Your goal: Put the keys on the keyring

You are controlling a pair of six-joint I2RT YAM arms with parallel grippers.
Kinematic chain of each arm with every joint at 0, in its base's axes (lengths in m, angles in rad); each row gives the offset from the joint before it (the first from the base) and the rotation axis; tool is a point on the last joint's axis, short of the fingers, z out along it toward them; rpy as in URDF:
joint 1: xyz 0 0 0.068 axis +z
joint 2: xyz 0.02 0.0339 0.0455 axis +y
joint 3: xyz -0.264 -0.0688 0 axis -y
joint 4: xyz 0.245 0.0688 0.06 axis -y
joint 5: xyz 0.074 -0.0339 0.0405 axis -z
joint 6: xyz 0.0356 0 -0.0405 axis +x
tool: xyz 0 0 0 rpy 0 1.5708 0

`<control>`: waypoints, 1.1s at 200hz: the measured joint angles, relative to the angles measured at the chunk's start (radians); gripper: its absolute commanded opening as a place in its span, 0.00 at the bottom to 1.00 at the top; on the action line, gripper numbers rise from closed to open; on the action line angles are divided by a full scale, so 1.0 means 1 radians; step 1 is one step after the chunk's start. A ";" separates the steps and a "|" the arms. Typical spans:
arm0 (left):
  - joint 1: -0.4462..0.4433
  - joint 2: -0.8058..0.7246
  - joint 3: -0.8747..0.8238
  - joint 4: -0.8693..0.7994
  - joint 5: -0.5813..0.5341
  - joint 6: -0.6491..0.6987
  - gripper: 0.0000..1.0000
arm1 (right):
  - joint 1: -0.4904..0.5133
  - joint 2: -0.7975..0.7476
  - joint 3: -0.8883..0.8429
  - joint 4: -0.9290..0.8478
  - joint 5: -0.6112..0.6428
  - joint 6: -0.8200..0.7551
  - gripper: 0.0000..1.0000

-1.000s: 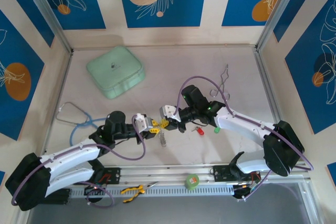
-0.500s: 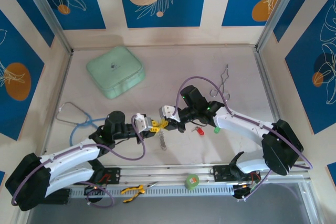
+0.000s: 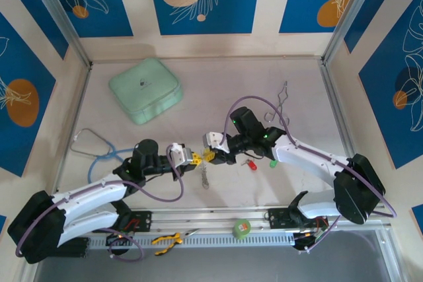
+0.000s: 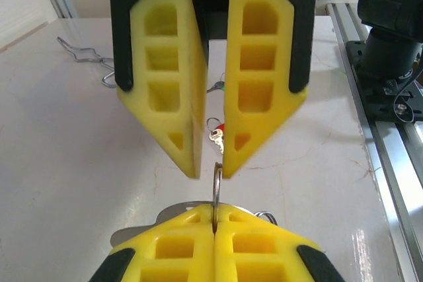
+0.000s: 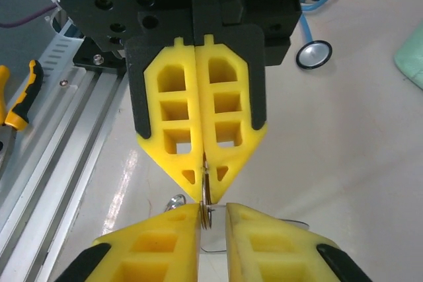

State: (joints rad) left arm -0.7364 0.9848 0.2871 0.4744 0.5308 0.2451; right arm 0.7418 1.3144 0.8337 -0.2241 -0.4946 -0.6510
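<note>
Pinching the ring low and firmly is the left arm's job here. The left gripper (image 3: 196, 158), with its yellow ribbed fingers, is closed flat on the lower part of the thin silver metal keyring (image 4: 215, 179). The keyring stands upright and edge-on above the fingertips, and a short silvery chain (image 3: 205, 176) dangles from it toward the pale table (image 3: 218, 97).

Just to the right, tip to tip with it, the right gripper (image 4: 210, 166) has its yellow fingers parted by a narrow gap. The ring's upper arc sits in that gap (against one finger face, as far as the right wrist view tells) but is not clamped, so this gripper grips nothing.

Further right, on the table beside that arm's forearm and apart from the ring, lie the small red-headed key (image 3: 251, 164) and the small green-headed key (image 3: 271, 163). Neither is threaded.

The step in hand looks like closing the right gripper on the ring again. It should keep in line with the ring's plane, since a sideways brush could swivel so thin a ring between flat pads. Whichever arm is free later should take the nearer red key wherever that leaves its hole clear.
</note>
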 measured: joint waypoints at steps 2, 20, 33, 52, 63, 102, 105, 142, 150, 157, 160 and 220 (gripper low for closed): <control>0.000 0.001 0.000 0.002 0.000 0.000 0.00 | 0.000 0.000 0.000 0.000 0.000 0.000 0.18; 0.000 0.008 0.002 0.005 0.000 0.000 0.00 | 0.000 -0.001 0.000 -0.002 0.002 -0.003 0.17; 0.000 0.008 0.002 0.005 0.000 0.000 0.00 | 0.002 -0.001 0.000 -0.002 0.002 -0.003 0.17; 0.000 0.008 0.002 0.005 0.003 0.000 0.00 | 0.005 0.002 0.000 -0.002 0.002 -0.003 0.16; 0.000 0.008 0.002 0.005 0.003 0.000 0.00 | 0.008 0.007 0.000 -0.004 0.003 -0.004 0.14; 0.000 0.008 0.002 0.004 0.003 0.000 0.00 | 0.012 0.017 0.000 -0.008 0.011 -0.020 0.00; 0.000 0.008 0.002 0.004 0.003 0.000 0.00 | 0.012 0.017 0.000 -0.008 0.011 -0.014 0.00; 0.000 0.013 0.002 0.008 0.003 -0.001 0.11 | 0.015 0.017 0.000 -0.008 0.013 -0.018 0.00; 0.000 0.018 0.002 0.014 0.003 -0.001 0.11 | 0.016 0.017 0.000 -0.008 0.014 -0.018 0.00; 0.000 0.023 0.002 0.017 0.004 -0.002 0.12 | 0.019 0.018 0.000 -0.008 0.014 -0.018 0.00; 0.000 0.025 0.002 0.019 0.005 -0.002 0.12 | 0.020 0.018 0.000 -0.007 0.016 -0.018 0.00; 0.000 0.046 0.003 0.025 0.017 -0.001 0.01 | 0.031 0.031 0.011 -0.023 0.035 -0.018 0.00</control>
State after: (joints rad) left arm -0.7361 1.0309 0.2905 0.4992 0.5480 0.2440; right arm 0.7731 1.3457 0.8452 -0.2466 -0.4595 -0.6693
